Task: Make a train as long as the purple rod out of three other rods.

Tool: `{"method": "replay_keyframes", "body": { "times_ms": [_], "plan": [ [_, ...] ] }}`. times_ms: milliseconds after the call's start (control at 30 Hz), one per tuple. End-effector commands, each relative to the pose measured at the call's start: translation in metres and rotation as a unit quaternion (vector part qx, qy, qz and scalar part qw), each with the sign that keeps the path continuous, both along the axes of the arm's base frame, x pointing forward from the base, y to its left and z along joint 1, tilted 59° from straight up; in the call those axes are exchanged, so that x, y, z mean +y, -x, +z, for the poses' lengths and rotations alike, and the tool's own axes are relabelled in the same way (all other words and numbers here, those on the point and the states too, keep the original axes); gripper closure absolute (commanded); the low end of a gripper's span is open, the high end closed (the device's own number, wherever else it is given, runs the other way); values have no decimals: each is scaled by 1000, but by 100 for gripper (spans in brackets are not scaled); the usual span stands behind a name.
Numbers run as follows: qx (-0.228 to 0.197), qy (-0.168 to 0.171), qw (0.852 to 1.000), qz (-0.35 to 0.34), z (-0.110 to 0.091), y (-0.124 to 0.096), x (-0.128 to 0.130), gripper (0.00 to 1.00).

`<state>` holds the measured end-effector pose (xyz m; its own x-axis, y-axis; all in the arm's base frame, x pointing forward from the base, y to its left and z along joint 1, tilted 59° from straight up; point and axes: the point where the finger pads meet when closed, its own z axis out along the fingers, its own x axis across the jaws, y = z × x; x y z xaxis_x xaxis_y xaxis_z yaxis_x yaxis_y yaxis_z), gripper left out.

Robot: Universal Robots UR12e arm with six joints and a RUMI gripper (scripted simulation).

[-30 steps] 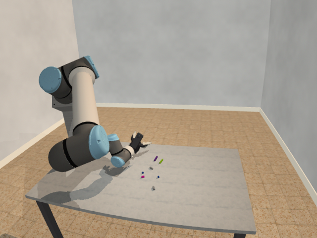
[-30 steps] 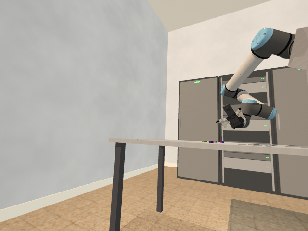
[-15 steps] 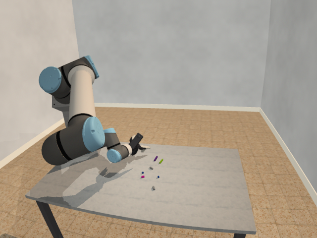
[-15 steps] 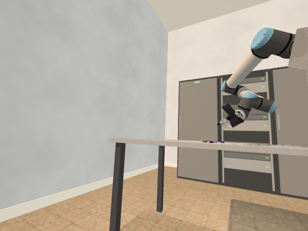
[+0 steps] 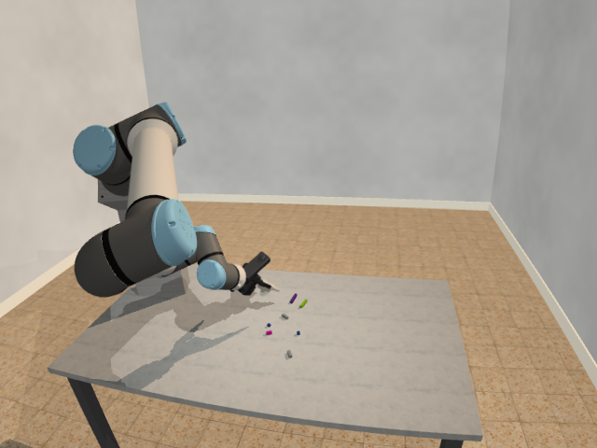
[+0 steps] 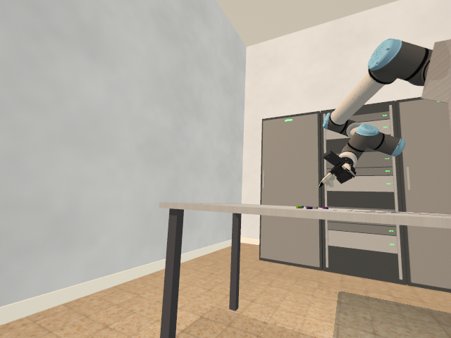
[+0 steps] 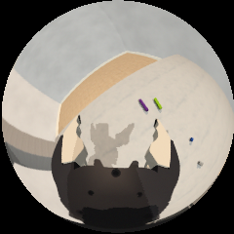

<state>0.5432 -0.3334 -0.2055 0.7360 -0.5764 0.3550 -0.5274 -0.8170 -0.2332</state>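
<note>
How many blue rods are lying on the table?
2. One blue rod lies just above the magenta rod; the other blue rod lies to its right. None seems hidden.

1. The top view looks down from high, well back, across the pale grey marbled table top (image 5: pixel 366 347) toward the far grey wall.
2. The exterior view sits low, beside the table's edge (image 6: pixel 254 209), facing tall grey cabinets (image 6: pixel 291 189).
3. The wrist view looks past the open black-and-cream two-jaw gripper (image 7: pixel 117 128), near the table.
4. All three share the table and the small purple rod (image 5: pixel 292 298) (image 7: pixel 142 104) (image 6: pixel 309 208).
</note>
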Motion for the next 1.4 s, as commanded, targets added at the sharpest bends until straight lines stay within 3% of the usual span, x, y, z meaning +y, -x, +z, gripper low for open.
{"method": "replay_keyframes", "body": {
  "times_ms": [0,33,133,200,300,600,733,933,1000,1200,1367],
  "plan": [
    [6,59,998,-31,16,3,-17,0],
    [9,83,996,-43,22,4,-25,0],
    [10,94,994,-48,25,4,-29,0],
    [13,132,989,-69,37,6,-42,0],
    [16,163,983,-84,46,7,-53,0],
    [25,259,956,-135,77,11,-87,0],
    [26,265,954,-138,79,11,-89,0],
    [33,345,921,-179,104,14,-119,0],
    [34,348,919,-181,105,14,-120,0],
    [39,401,891,-208,123,17,-140,0],
    [40,416,883,-216,128,17,-145,0]
  ]
}}
